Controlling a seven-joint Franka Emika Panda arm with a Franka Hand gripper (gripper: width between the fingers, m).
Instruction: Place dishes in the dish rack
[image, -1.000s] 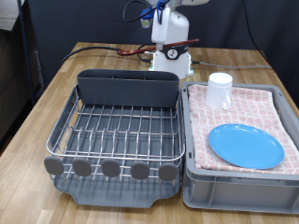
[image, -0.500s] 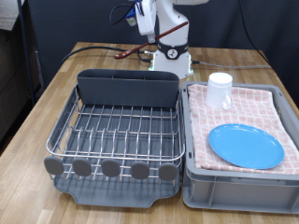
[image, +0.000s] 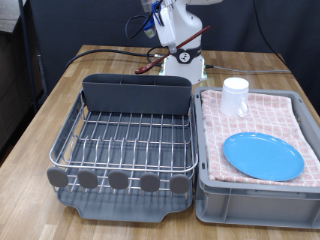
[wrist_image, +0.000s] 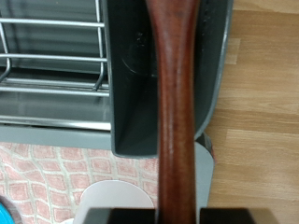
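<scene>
Fingers of the gripper (image: 178, 42) are clamped on the wooden spoon (image: 171, 54), which hangs tilted in the air above and behind the dish rack's back compartment (image: 136, 95). In the exterior view the spoon runs on a slant, one end poking up toward the right past the gripper and the other pointing down to the left, clear of the rack and the table. The wrist view looks along the spoon's reddish-brown handle (wrist_image: 178, 112), which fills the middle of the picture and crosses over the open dark grey compartment (wrist_image: 131, 84) underneath; the fingers themselves are not clear in that view.

Below the spoon, the dish rack (image: 125, 140) sits on the wooden table (image: 40, 125), its silver wire grid bare of dishes and its round grey tabs along the edge nearest the exterior view's bottom. Just beside the rack, on the exterior view's right, stands the grey bin (image: 255, 195) lined with pink checked cloth (image: 270, 115). The white mug (image: 235, 97) stands upside down on the cloth toward the exterior view's top, and the light-blue plate (image: 263, 156) lies flat on the cloth nearer the bottom, apart from the mug.
</scene>
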